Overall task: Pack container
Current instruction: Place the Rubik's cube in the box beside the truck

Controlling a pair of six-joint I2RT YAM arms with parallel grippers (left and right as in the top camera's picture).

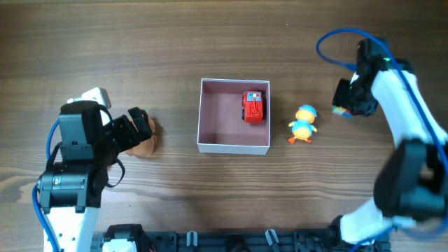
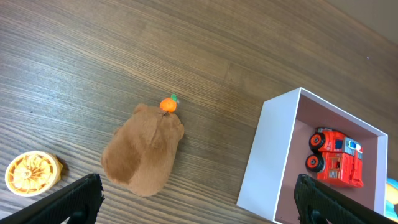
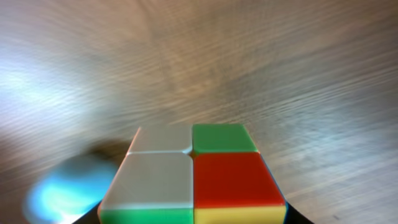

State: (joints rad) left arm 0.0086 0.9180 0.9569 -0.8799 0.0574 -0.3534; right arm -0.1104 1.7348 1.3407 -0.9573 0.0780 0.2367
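Observation:
The container [image 1: 234,146] is a square white box with a mauve inside, at the table's middle; it also shows in the left wrist view [image 2: 267,155]. A red toy truck [image 1: 254,106] lies in its far right corner [image 2: 336,158]. My left gripper [image 1: 137,126] is open and empty, its fingers [image 2: 199,208] spread beside a brown plush toy [image 2: 144,152] with an orange bit on top [image 1: 145,143]. My right gripper [image 1: 348,98] is shut on a multicoloured cube [image 3: 193,180], held at the right of the table [image 1: 341,110].
A yellow and blue duck toy [image 1: 303,124] stands just right of the container. A round yellow disc [image 2: 32,173] lies on the wood left of the plush toy. A blue cable loops above the right arm [image 1: 336,45].

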